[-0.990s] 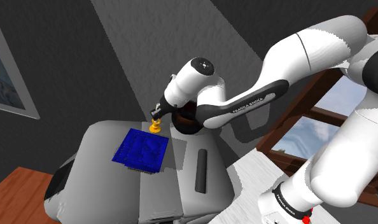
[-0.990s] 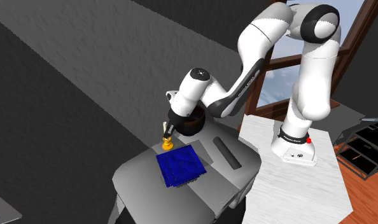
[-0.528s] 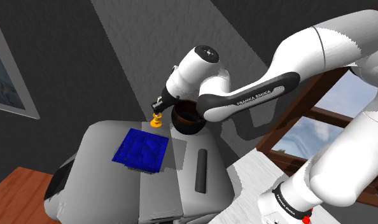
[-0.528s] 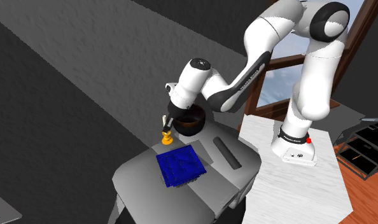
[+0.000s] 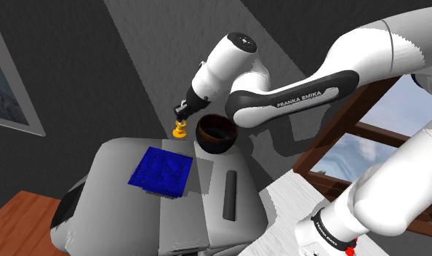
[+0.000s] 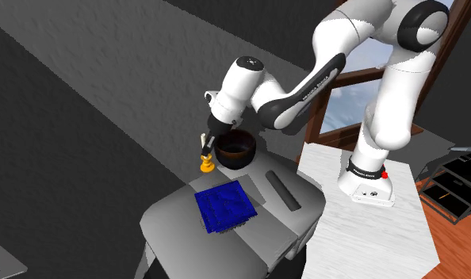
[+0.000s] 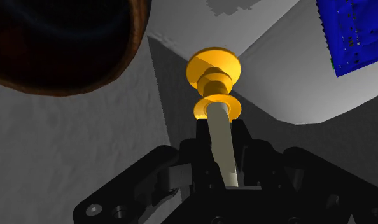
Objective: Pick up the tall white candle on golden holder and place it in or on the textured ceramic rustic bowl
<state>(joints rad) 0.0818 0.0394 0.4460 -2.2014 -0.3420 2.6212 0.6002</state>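
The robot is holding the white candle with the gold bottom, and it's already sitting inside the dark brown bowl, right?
Not quite. The gripper does hold the white candle with the gold bottom, but the candle is not inside the dark brown bowl. It hangs beside the bowl, outside its rim. The shoulder view shows this.

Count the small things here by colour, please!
White and gold: 1, the candle
Brown: 1, the bowl
Blue: 1, the mat
Dark grey: 1, the bar
Total: 4
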